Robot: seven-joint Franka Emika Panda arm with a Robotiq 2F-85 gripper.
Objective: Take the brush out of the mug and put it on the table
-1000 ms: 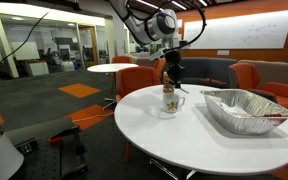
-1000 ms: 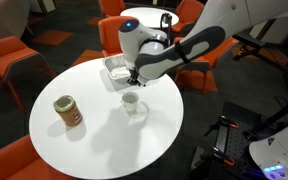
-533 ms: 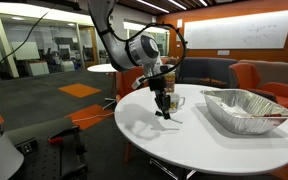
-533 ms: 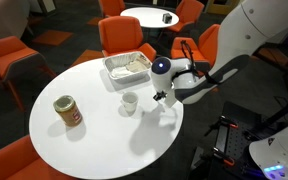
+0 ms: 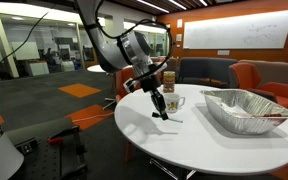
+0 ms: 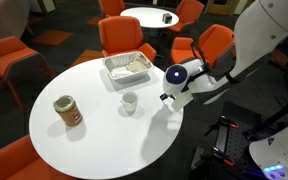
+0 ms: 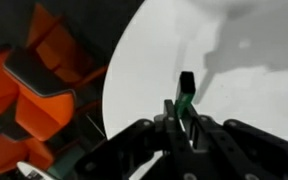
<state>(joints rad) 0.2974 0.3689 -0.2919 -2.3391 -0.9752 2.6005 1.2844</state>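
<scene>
Since a second ago the claw (image 5: 160,108) has swung away from the mug (image 6: 130,103) toward the counter's (image 6: 89,125) edge, pinching the green brush (image 7: 186,96); its tip seems just above the surface; lower slowly, lay it flat, then release well inboard.

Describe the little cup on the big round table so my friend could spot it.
Find the large round white table. Near its middle, beside the foil tray, stands the mug. It alone is small, white and open-topped; the tray is silver and wide, the jar amber.
</scene>
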